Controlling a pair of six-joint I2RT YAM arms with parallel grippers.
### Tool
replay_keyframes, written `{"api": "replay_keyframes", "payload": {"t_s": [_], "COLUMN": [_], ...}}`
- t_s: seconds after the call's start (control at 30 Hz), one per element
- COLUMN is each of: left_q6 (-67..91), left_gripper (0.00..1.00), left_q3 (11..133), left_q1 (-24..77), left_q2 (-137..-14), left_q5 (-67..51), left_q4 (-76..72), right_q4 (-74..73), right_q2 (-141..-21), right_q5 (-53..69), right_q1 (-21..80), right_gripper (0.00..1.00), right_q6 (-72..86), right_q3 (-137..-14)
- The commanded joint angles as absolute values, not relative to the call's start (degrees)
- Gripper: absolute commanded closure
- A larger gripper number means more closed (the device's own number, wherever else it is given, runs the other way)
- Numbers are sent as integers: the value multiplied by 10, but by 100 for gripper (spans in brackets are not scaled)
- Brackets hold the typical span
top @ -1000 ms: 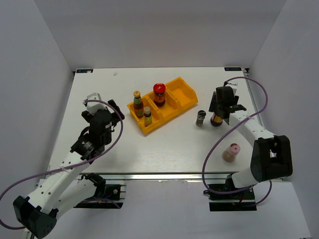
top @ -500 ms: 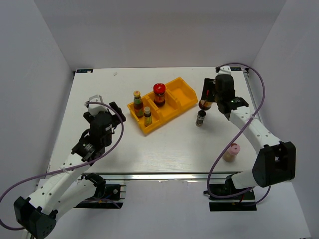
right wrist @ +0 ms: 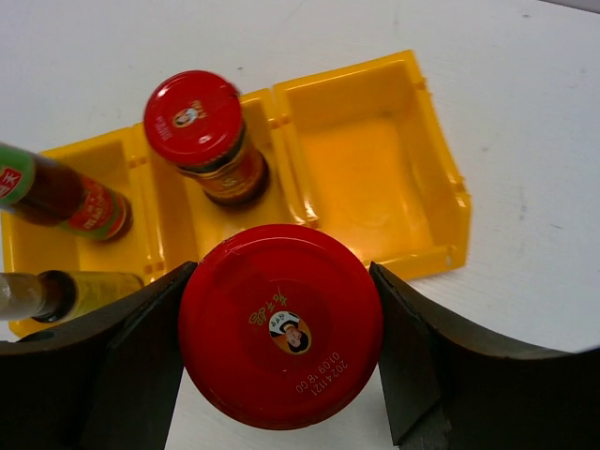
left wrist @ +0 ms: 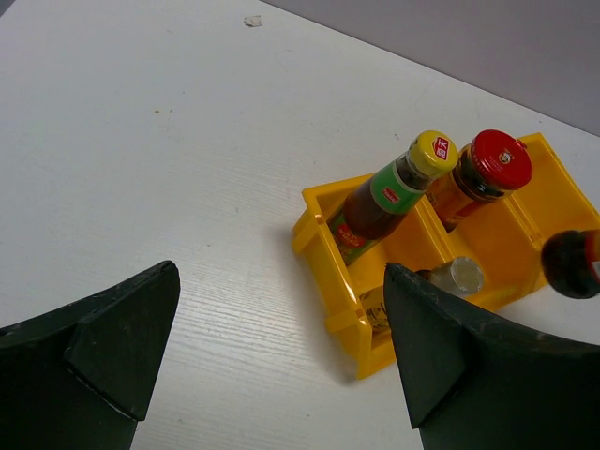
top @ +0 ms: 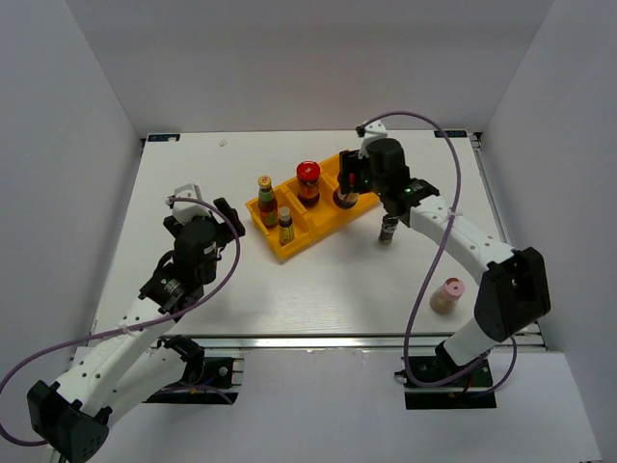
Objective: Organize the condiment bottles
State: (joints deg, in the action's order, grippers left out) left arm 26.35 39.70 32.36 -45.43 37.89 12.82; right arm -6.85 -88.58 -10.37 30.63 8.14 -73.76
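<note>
My right gripper (right wrist: 279, 349) is shut on a red-lidded dark jar (right wrist: 279, 337) and holds it over the front wall of the yellow tray (right wrist: 441, 258), by its bare right compartment; the top view shows them too (top: 345, 196). The other red-lidded jar (top: 308, 182) stands in the middle compartment. The green-labelled sauce bottle (top: 266, 200) and the slim yellow-capped bottle (top: 285, 225) stand in the left one. The dark-lidded jar (top: 388, 230) and the pink-lidded shaker (top: 446, 295) stand on the table to the right. My left gripper (top: 225, 214) is open and empty, left of the tray.
The tray (top: 289, 246) lies slantwise at the table's middle back. The left wrist view shows it (left wrist: 323, 239) with the sauce bottle (left wrist: 389, 192) and red-lidded jar (left wrist: 487, 169) ahead of the open fingers. The right arm's cable arcs above the table's right side.
My right gripper has carried the red-lidded jar from the table's right side leftward to the tray's right compartment. The left arm has hardly moved.
</note>
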Motion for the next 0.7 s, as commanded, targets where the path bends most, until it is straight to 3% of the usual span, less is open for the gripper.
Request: {"api": "replay_keyframes", "payload": {"t_s": [0.0,0.37,0.67], "left_q6": [258,256,262], "left_gripper": [2,2,2], "left_q3": [391,385,377], "left_q1": [323,323,323], "left_q2": [-442,-444,-441], "left_q5": [372,359,338], "left_q4": [119,112,105], "right_q4": [33,85,83], "right_q2": [-893,-990,-1028], "right_q5": [-103,-117,-152], "right_q1": [330,378,391], "right_gripper": [60,62,56], "right_q6": [63,17,25], "right_q3": [-794,-824,-807]}}
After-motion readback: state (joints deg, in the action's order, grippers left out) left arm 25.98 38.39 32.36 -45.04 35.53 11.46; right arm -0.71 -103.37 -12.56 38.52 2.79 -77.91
